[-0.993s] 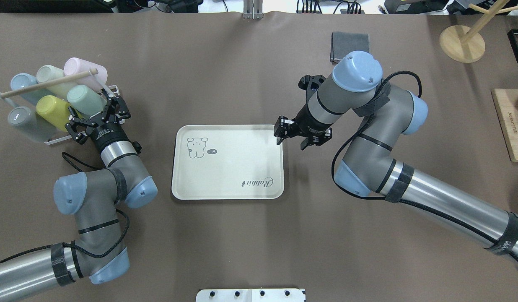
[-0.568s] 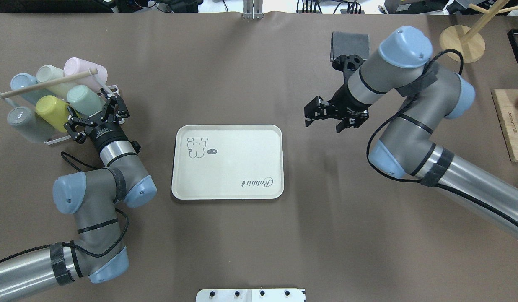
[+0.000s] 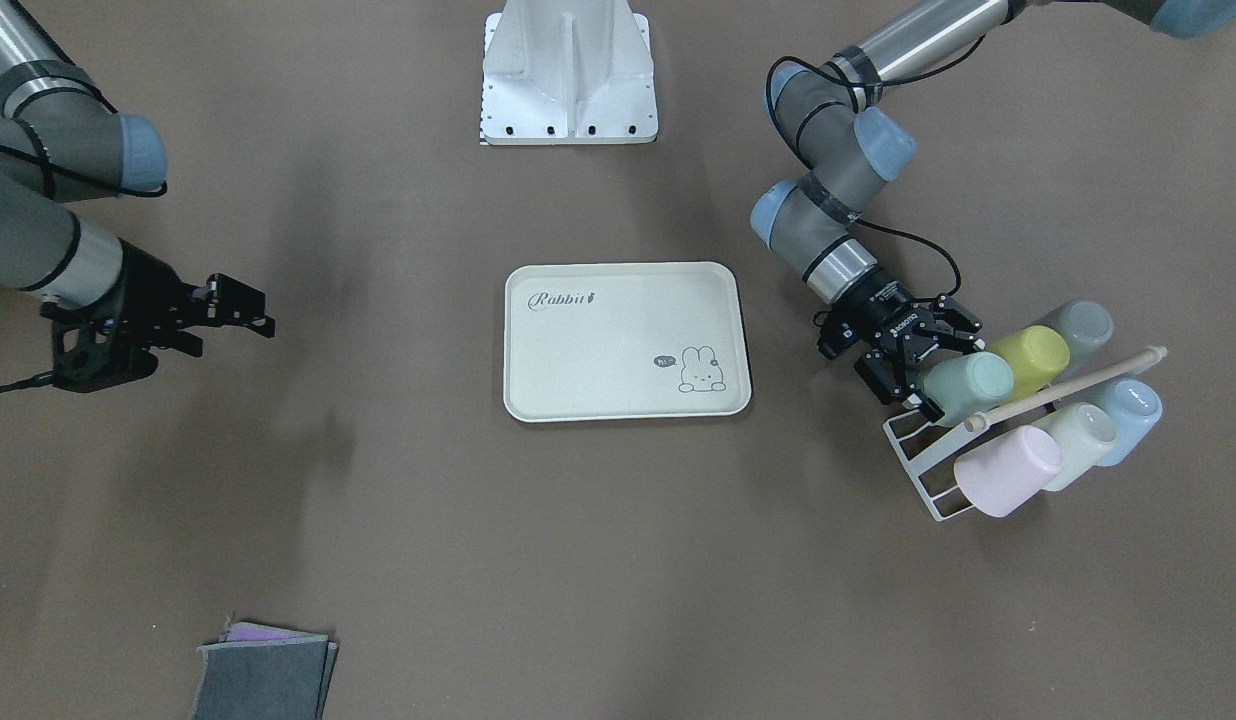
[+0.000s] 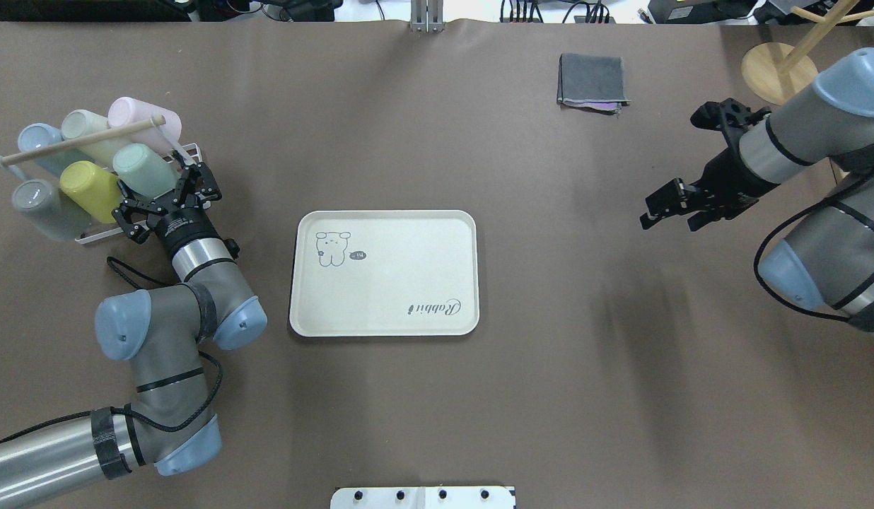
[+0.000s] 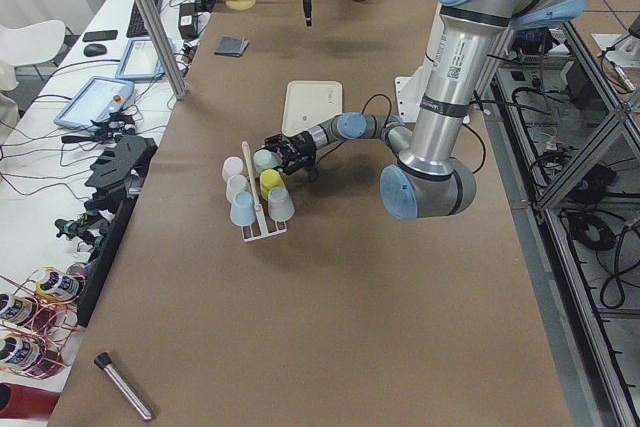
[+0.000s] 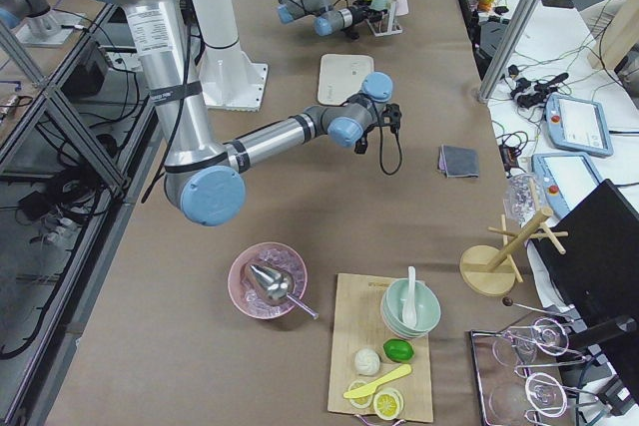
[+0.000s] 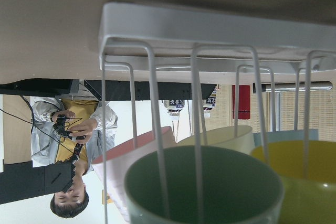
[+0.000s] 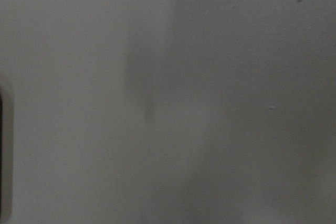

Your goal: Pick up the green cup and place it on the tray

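Note:
The green cup lies on its side in a white wire rack at the table's left, its mouth towards my left gripper. It also shows in the front view and fills the bottom of the left wrist view behind the rack wires. My left gripper is open just in front of the cup's mouth, with nothing in it. The cream tray with "Rabbit" lettering lies flat at the table's middle with nothing on it. My right gripper is open and empty, far right of the tray.
The rack also holds a yellow-green cup, a grey cup, a blue, a cream and a pink cup under a wooden rod. A folded grey cloth lies at the back. A wooden stand and board are far right.
My right arm has swung from the tray's far right corner out to the table's right side. My left gripper has stayed in place at the green cup.

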`<state>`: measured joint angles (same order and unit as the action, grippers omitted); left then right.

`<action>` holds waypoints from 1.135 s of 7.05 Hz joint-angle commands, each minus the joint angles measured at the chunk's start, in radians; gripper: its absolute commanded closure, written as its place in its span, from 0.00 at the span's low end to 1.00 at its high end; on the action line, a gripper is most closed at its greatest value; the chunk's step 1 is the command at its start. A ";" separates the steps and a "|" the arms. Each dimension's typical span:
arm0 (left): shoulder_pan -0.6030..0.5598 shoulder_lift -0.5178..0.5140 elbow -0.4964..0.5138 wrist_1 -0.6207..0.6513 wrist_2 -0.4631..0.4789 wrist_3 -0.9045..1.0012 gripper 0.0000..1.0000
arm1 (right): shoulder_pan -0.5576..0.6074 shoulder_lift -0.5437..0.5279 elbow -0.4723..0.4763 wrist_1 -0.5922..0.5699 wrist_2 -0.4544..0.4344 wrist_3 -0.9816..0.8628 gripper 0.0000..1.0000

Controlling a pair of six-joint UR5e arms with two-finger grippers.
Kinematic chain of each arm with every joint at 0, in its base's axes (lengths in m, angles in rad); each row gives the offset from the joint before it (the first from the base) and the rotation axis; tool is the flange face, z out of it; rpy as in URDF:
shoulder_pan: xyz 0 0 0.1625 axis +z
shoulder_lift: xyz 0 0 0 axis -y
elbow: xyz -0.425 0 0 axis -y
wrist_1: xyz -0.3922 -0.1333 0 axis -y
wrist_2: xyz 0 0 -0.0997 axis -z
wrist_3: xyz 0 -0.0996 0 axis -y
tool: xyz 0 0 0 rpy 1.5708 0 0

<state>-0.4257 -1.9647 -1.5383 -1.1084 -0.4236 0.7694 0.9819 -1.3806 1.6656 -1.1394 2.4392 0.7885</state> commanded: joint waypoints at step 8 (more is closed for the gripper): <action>-0.015 0.033 -0.060 -0.015 0.021 0.011 1.00 | 0.498 -0.183 0.011 -0.556 -0.046 -0.777 0.00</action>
<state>-0.4364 -1.9514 -1.5591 -1.1307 -0.4160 0.7742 1.4210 -1.5613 1.6742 -1.5982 2.4043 0.0886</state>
